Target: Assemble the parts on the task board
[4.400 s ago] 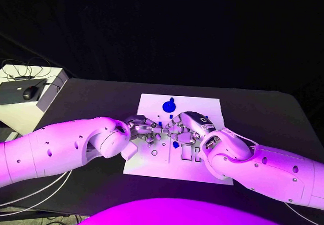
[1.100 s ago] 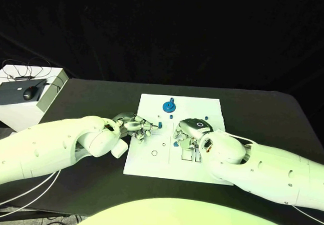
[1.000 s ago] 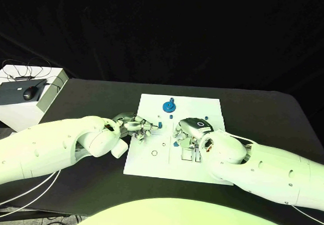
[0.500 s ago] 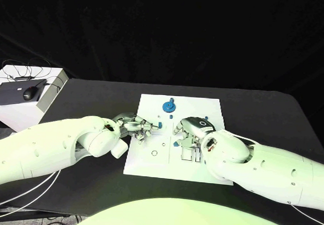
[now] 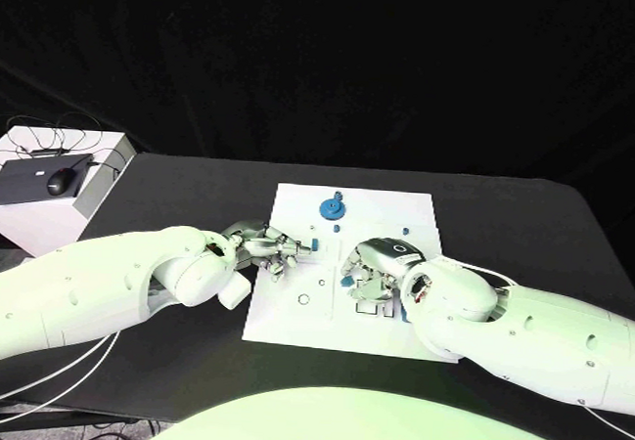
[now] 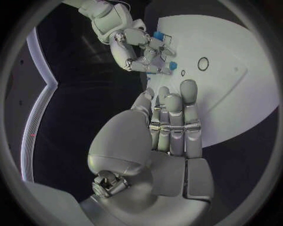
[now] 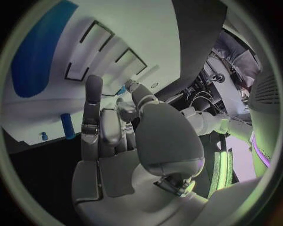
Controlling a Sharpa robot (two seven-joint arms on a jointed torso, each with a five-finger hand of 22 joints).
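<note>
Left robot hand (image 5: 267,247) at the white board (image 5: 403,209) edge, fingers together, empty; right robot hand (image 5: 375,271) over blue parts (image 5: 347,278), grasp impossible to tell.

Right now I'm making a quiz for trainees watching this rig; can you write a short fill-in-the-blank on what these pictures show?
1. The task board lies on a table whose colour is ____.
2. The round blue part lies at the board's ____ edge, away from the robot.
3. The left hand and right hand both hover over the ____.

Missing words: black; far; task board
</note>
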